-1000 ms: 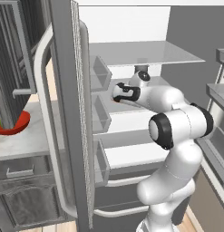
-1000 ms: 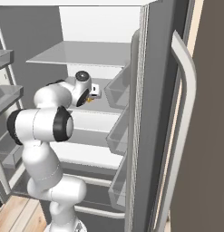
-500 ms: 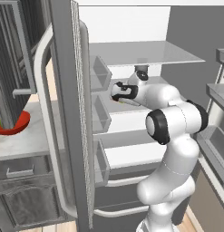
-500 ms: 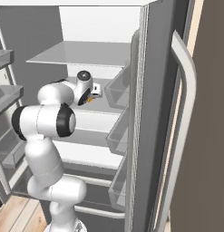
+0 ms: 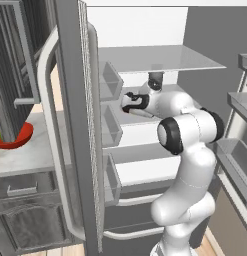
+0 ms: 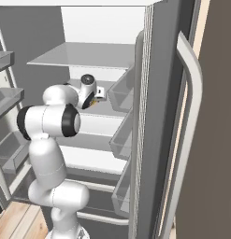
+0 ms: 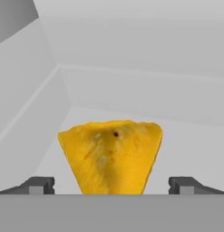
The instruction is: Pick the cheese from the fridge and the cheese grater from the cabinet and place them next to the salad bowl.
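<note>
Fridge (image 5: 70,125) stands open, white arm (image 5: 187,150) reaching onto a middle inner shelf (image 6: 96,126) beside the door bins (image 6: 121,93). On the counter left of the fridge, part of the red salad bowl (image 5: 15,139) shows past the door edge. Gripper (image 7: 111,186) has its fingertips (image 7: 38,185) spread wide, the cheese (image 7: 111,156) sitting on the shelf between them, nothing clamped.

Arm reaching slightly deeper into the fridge (image 5: 145,60), open tool (image 7: 111,185) apparently nearer the cheese (image 7: 111,156).
</note>
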